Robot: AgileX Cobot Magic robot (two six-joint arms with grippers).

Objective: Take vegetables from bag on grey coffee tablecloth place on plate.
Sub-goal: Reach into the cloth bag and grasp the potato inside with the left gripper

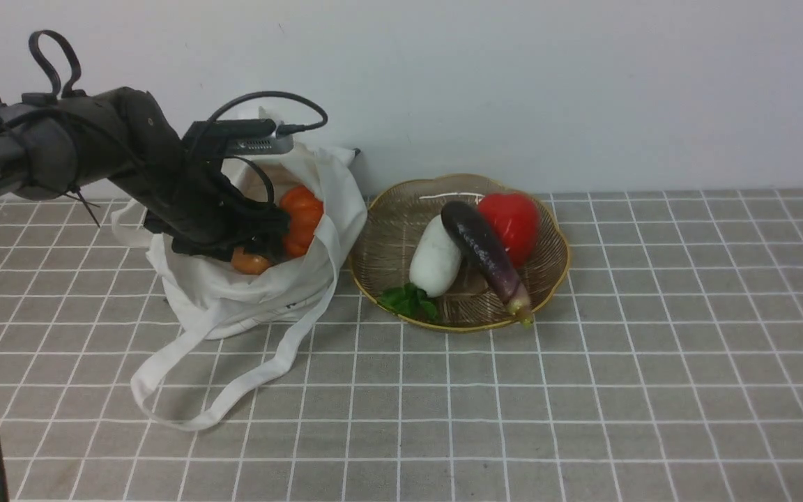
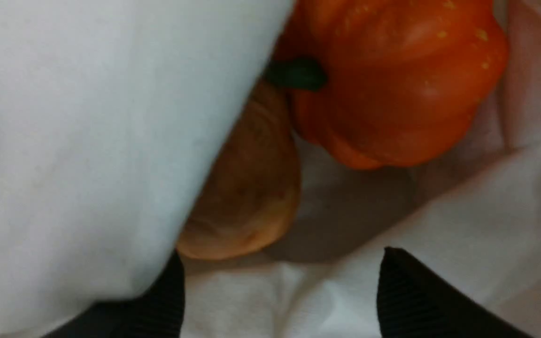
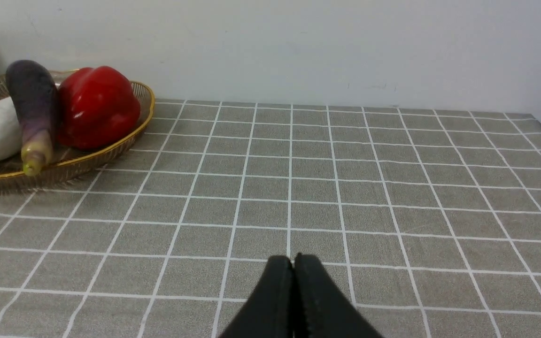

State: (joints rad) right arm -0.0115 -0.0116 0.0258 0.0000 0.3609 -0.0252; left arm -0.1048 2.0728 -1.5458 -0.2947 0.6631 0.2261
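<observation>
The off-white bag (image 1: 255, 293) stands on the grey tablecloth (image 1: 583, 390) at the left, its mouth facing up. Inside it lie the tan potato (image 1: 249, 262) and the orange pumpkin (image 1: 302, 217). My left gripper (image 1: 262, 240) reaches into the bag's mouth. In the left wrist view it (image 2: 280, 277) is open, its fingers (image 2: 406, 291) just short of the potato (image 2: 247, 188), which is half under a fold of bag cloth (image 2: 87, 141); the pumpkin (image 2: 392, 80) lies beyond. The right gripper (image 3: 293, 270) is shut and empty above bare cloth, out of the front view.
The brown plate (image 1: 555, 275) with a yellow rim sits right of the bag and holds a white radish (image 1: 435, 261), a purple eggplant (image 1: 485, 254), a red pepper (image 1: 513, 217) and green leaves (image 1: 408, 301). The bag's strap (image 1: 234, 390) loops forward on the cloth. A white wall stands behind.
</observation>
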